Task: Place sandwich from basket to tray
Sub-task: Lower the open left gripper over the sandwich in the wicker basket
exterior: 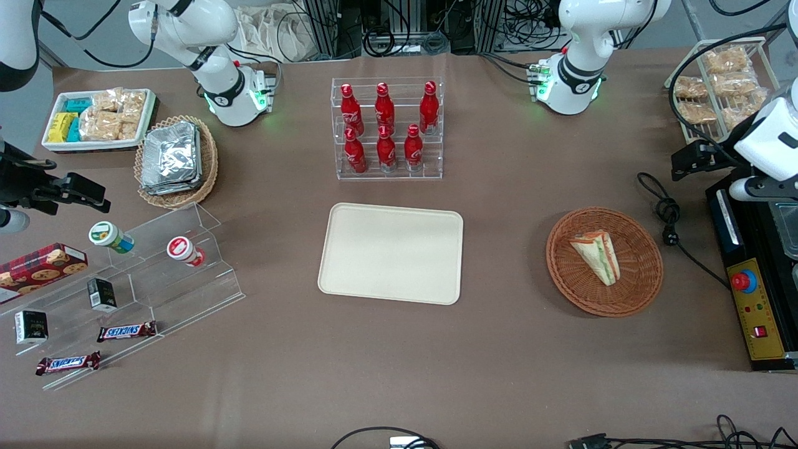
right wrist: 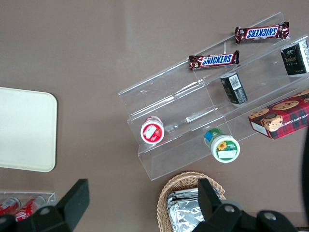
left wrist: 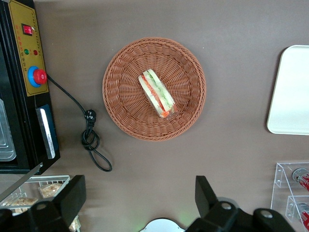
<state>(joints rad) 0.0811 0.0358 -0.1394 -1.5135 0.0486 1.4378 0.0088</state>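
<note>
The hand (left wrist: pixel 140 203) hangs high above the tabletop (exterior: pixel 511 374), its two fingers spread wide and holding nothing. Nothing has been picked up yet, so I judge this to be the very start, the approach before the grasp.

Straight below and a little ahead of the hand sits the basket (left wrist: pixel 120 92), and the sandwich (left wrist: pixel 156 93) lies in the middle of it, resting on one flat side with its green and red filling edge showing. The next move, as I see it, calls for a descent over the wedge, with the fingers turned to straddle its bread faces rather than its long edge, then a gentle close, since soft bread will squash.

Off to the side of the hand, toward the parked arm, the tray (exterior: pixel 391 253) lies bare and well apart from the basket.

The tabletop is covered in plain brown. Near the basket a black cable (left wrist: pixel 89 137) loops toward a control box (left wrist: pixel 26 72). Farther off from the hand stands a clear rack of red bottles (exterior: pixel 386 128).
</note>
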